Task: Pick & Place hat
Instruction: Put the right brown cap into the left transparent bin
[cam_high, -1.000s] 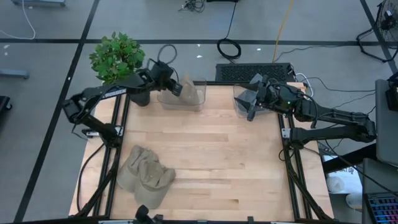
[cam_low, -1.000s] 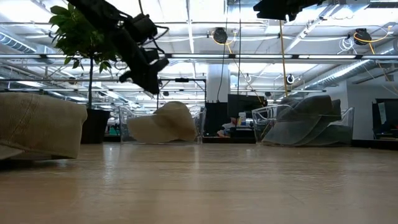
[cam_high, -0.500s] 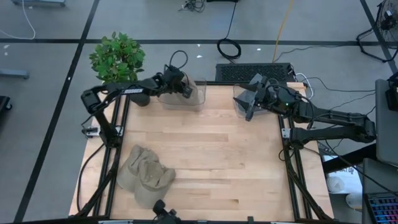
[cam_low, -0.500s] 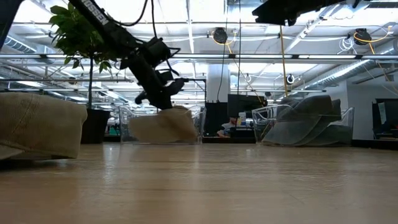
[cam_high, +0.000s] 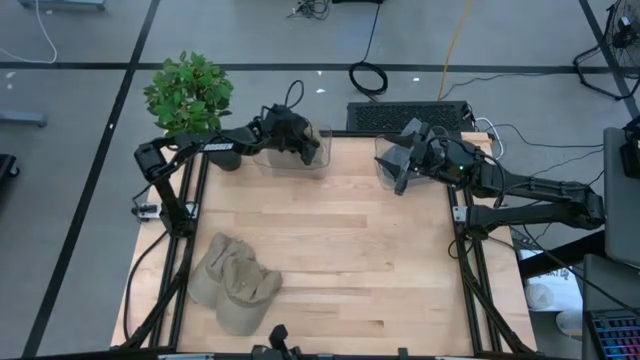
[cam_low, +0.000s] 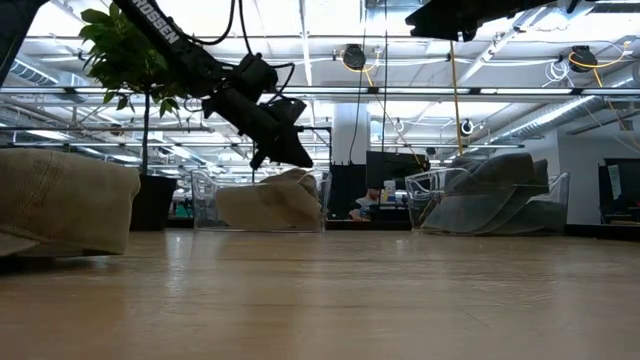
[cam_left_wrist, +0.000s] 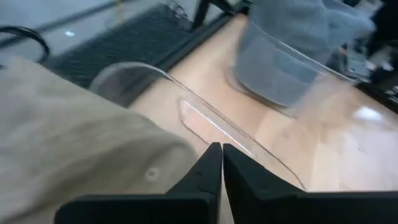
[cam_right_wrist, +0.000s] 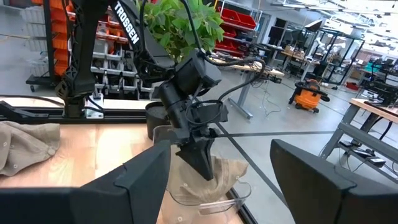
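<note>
tan cloth hat (cam_high: 300, 148) crumpled in clear bin (cam_high: 322, 150), closed left gripper (cam_high: 308, 148) above

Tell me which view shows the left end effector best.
The left wrist view: the left end effector's fingertips show at the bottom edge, shut, above the tan hat in its clear bin. The right wrist view shows it from outside, pointing down onto that hat. The low view gives its side profile. The high view shows it small, over the bin.

A leafy green potted plant (cam_high: 188, 92) set just off the table's far left corner, a coiled black cable (cam_high: 368, 76) left on the grey floor beyond the far edge, orange equipment (cam_right_wrist: 306, 96) seen in the room behind.
</note>
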